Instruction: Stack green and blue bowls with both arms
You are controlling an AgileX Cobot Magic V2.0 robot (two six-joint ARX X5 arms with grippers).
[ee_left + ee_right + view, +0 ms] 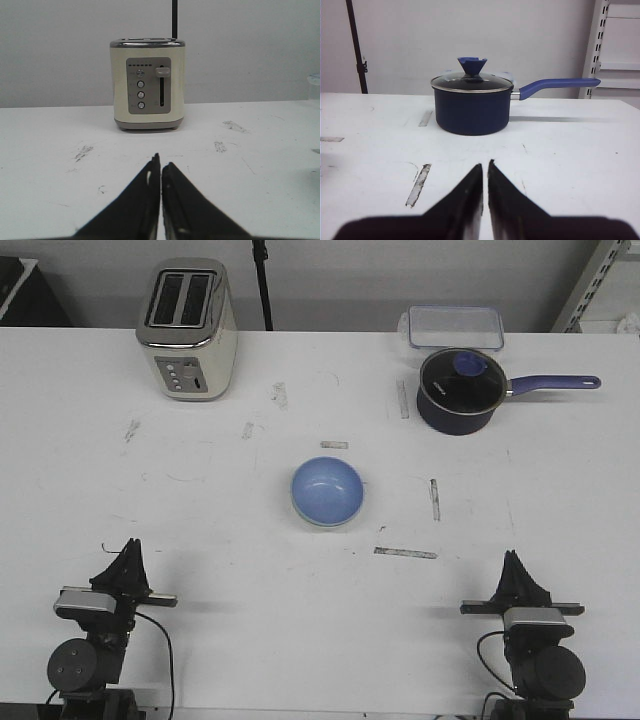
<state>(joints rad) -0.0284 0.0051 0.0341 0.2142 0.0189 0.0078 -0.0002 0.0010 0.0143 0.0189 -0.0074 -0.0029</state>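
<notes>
While both tools rest at the near edge of the white worktop (230, 500), the blue bowl (327, 490) sits at its middle, well apart from each of them. A thin pale rim shows under the bowl's near edge, possibly the green bowl (318, 523) nested beneath, though the front view is too coarse to be sure. The left tool (161, 167) lies to the near left of the bowl, its fingers pressed together with nothing between them, pointing toward the toaster (187, 328). The right tool (485, 167) lies to the near right of the bowl, likewise pressed together and empty, facing the dark blue saucepan (472, 109) with its glass lid.
</notes>
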